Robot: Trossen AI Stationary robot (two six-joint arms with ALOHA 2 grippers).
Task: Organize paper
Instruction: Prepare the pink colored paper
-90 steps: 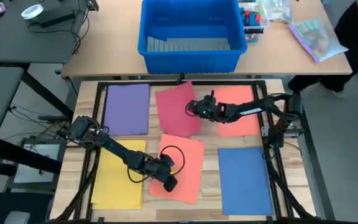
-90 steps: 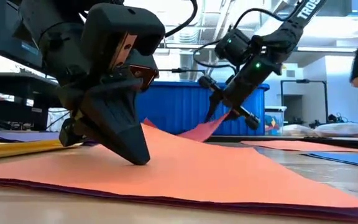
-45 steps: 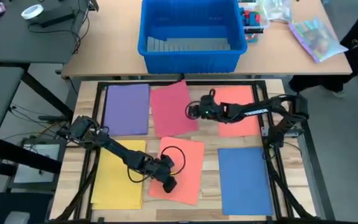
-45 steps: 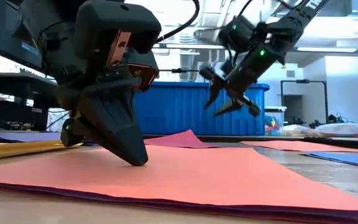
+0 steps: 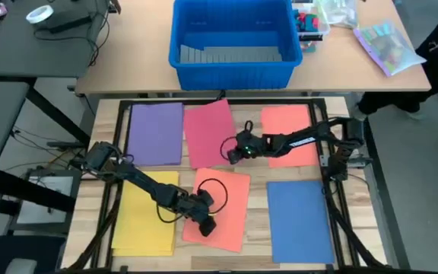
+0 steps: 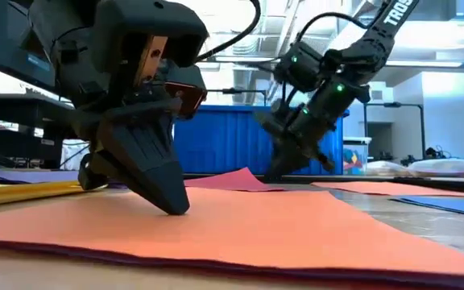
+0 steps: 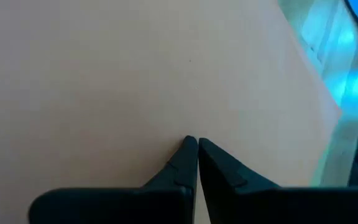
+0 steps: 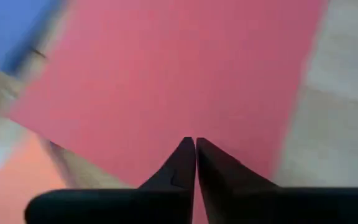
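Two hands closed | left hand [image 5: 206,224] on orange sheet [image 5: 230,205] | right hand [image 5: 231,151] over red sheet [image 5: 207,133]

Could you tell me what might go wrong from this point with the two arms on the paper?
The left gripper, shut, presses its tips on the tilted orange sheet; pushing could crumple it. The right gripper, shut, sits at the edge of the red sheet, whose corner already lifts, so a drag might fold it.

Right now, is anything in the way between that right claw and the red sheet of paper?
Nothing visible. The right gripper sits low at the red sheet's near right edge, jaws shut, with only bare paper before it in its wrist view. The left gripper is apart, on the orange sheet.
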